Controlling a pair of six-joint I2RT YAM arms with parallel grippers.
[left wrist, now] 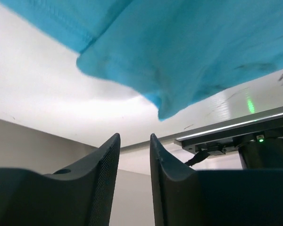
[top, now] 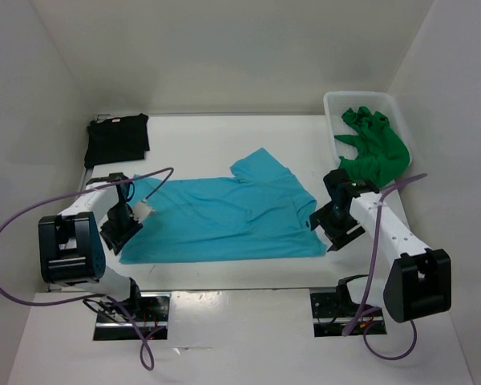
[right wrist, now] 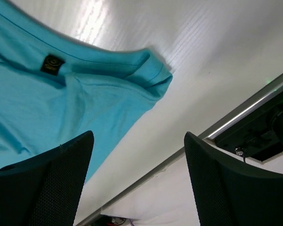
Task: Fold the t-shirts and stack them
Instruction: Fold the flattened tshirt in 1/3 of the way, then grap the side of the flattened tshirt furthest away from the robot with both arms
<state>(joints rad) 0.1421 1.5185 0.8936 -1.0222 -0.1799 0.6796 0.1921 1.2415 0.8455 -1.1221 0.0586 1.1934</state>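
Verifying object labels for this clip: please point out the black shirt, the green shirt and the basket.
black shirt (top: 117, 138), top view, centre of cloth.
green shirt (top: 375, 149), top view, bunched middle.
basket (top: 357, 95), top view, far rim.

Open table (top: 224, 136) beyond the turquoise shirt (top: 224, 216) — basket (top: 329, 120) blocks far right.

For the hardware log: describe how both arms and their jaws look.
The left arm and right arm match: white links, bulky black joint housings, and a purple cable looping off each. The jaws are black, broad and blunt, with fine mesh-textured inner faces. No markings show.
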